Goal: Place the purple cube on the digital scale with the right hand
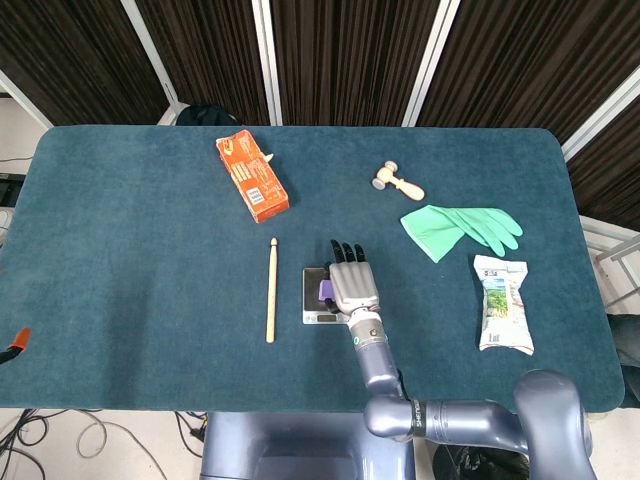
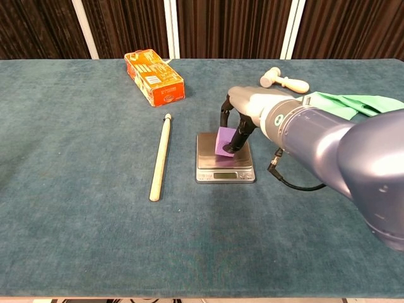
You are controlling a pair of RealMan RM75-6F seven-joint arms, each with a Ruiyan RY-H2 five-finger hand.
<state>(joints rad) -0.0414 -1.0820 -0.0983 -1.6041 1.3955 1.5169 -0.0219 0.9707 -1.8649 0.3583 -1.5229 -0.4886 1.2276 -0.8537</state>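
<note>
The purple cube [image 2: 224,140] is held by my right hand [image 2: 237,120] just over the steel platform of the digital scale [image 2: 208,154]; I cannot tell whether it touches the platform. From the head view my right hand [image 1: 349,285] covers the right part of the scale [image 1: 311,301], and only a sliver of the purple cube [image 1: 324,291] shows at the hand's left side. The fingers wrap the cube from above and from the right. My left hand shows only its tip, at the left edge of the head view.
A wooden stick [image 2: 160,156] lies left of the scale. An orange box [image 2: 154,77] sits at the back left. A small wooden mallet [image 2: 283,79], green gloves [image 1: 460,227] and a white packet [image 1: 502,303] lie to the right.
</note>
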